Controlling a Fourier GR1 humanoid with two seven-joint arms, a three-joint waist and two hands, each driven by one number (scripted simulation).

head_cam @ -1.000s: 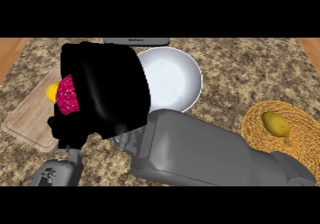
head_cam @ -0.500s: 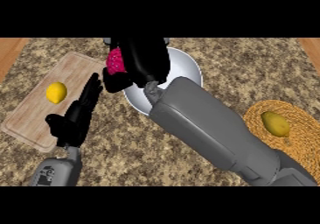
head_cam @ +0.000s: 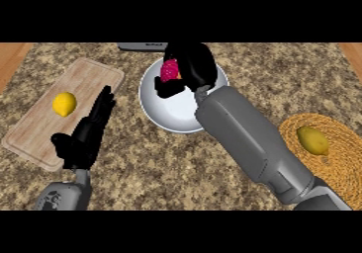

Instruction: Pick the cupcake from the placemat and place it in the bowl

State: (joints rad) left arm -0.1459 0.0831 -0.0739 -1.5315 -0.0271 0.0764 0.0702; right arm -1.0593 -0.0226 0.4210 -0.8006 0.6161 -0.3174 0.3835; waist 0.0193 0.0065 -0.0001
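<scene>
My right hand [head_cam: 190, 64] is over the far part of the white bowl [head_cam: 159, 109], its fingers curled round the pink cupcake [head_cam: 169, 72]. The cupcake hangs above the bowl's inside, mostly hidden by the hand. The grey right forearm crosses the bowl's right side from the lower right. The woven placemat [head_cam: 346, 148] lies at the right with a yellow lemon [head_cam: 312, 139] on it. My left hand [head_cam: 87, 137] rests open, fingers up, at the lower left over the edge of the wooden cutting board [head_cam: 81, 84].
A second yellow lemon [head_cam: 64, 104] lies on the cutting board. A grey object [head_cam: 144, 46] sits at the counter's far edge behind the bowl. Wooden strips [head_cam: 9, 59] border the speckled counter on both sides.
My right hand has carried the cupcake from over the cutting board rightward to above the bowl. The lemon on the board is uncovered. The left hand has stayed in place.
</scene>
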